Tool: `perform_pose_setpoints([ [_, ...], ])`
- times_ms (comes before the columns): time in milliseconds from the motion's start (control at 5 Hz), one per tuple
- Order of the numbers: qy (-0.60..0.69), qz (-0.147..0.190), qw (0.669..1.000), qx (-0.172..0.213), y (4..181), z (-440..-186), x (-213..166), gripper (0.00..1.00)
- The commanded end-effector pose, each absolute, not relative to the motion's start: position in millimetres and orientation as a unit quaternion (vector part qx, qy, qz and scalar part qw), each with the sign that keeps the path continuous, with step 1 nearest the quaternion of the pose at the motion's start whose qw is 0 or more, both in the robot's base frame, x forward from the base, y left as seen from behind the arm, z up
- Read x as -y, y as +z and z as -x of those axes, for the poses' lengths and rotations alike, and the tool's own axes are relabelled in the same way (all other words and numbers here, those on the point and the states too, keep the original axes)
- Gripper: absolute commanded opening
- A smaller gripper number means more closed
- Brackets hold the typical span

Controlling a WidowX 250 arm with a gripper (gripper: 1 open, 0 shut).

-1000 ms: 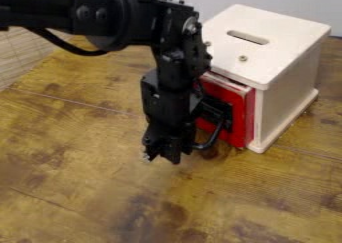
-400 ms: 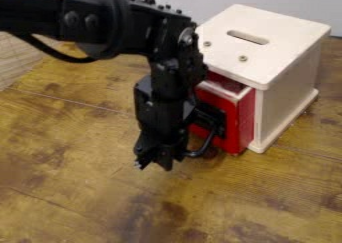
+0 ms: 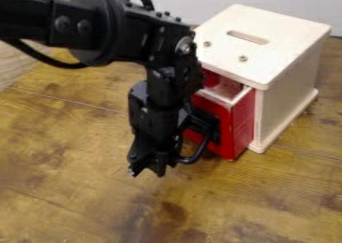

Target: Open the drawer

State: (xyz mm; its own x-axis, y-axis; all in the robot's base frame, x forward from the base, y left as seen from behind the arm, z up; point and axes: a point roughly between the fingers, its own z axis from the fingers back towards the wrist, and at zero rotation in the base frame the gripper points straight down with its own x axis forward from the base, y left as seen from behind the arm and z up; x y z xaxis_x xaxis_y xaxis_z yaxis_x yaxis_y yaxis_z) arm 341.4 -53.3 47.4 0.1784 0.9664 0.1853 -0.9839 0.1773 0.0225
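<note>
Here the gripper (image 3: 150, 167), pointing down at the tabletop (image 3: 80, 202), is clenched on the black loop handle (image 3: 198, 147), so pulling slides the red drawer (image 3: 230, 122), just beside it, partway out of the white cabinet (image 3: 274, 57).

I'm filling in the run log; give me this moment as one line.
task: open drawer | gripper: shut on loop handle | drawer: partly out of white cabinet | status: in progress

Robot arm (image 3: 127, 32) is presenting in matte black throughout, with rounded, bulky joint housings. A thin black cable is looping above its upper link. The gripper (image 3: 147, 167) is showing black, narrow fingers.
</note>
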Motion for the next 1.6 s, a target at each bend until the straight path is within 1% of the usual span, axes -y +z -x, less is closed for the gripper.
perform_pose_setpoints([
  [0,0.664,-0.071,0.741,0.07,57.9,-328,53,0.0],
  [200,0.671,-0.077,0.733,0.074,57.8,-322,47,0.0],
  [1000,0.703,-0.097,0.699,0.087,55.8,-315,19,0.0],
  [1400,0.724,-0.105,0.676,0.089,56.5,-311,1,0.0],
])
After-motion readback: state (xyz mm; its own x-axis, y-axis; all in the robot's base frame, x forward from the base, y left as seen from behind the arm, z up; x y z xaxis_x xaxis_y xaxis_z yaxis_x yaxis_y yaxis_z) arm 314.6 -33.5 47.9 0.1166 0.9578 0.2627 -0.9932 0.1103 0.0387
